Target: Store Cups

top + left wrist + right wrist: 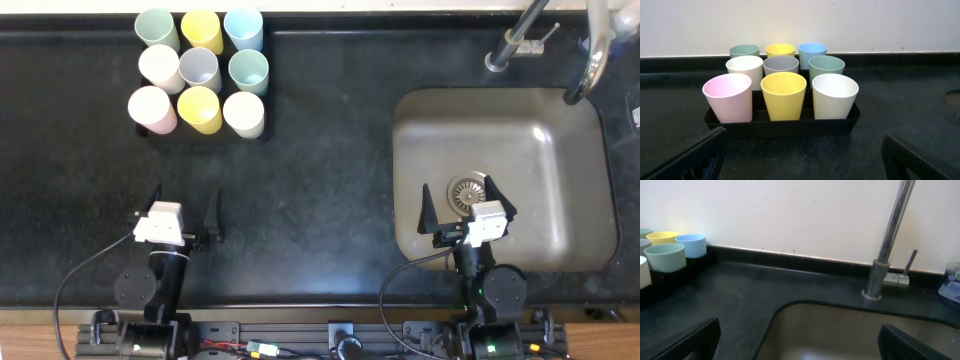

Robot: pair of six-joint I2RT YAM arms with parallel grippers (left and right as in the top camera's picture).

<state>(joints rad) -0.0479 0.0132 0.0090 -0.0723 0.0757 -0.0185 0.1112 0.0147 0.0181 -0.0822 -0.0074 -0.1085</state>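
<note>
Back-left on the worktop [320,180], nine cups [200,70] filled a tray [790,127]; left gripper [188,192] and right gripper [458,190] sat spread.

Your left arm [150,285] is folded back over its base, and your left gripper [185,208] points forward with its jaws spread wide. Your right arm [490,285] is tucked the same way, your right gripper [463,203] level, jaws equally wide apart.

2 black arms, left arm [150,285], right arm [492,285], white boxy wrist block [160,222] on each, left gripper [185,208] and right gripper [462,200] with 2 black tapered fingers [214,212], thin black cables [75,275] looping to bases, green light [490,350] at right base
</note>
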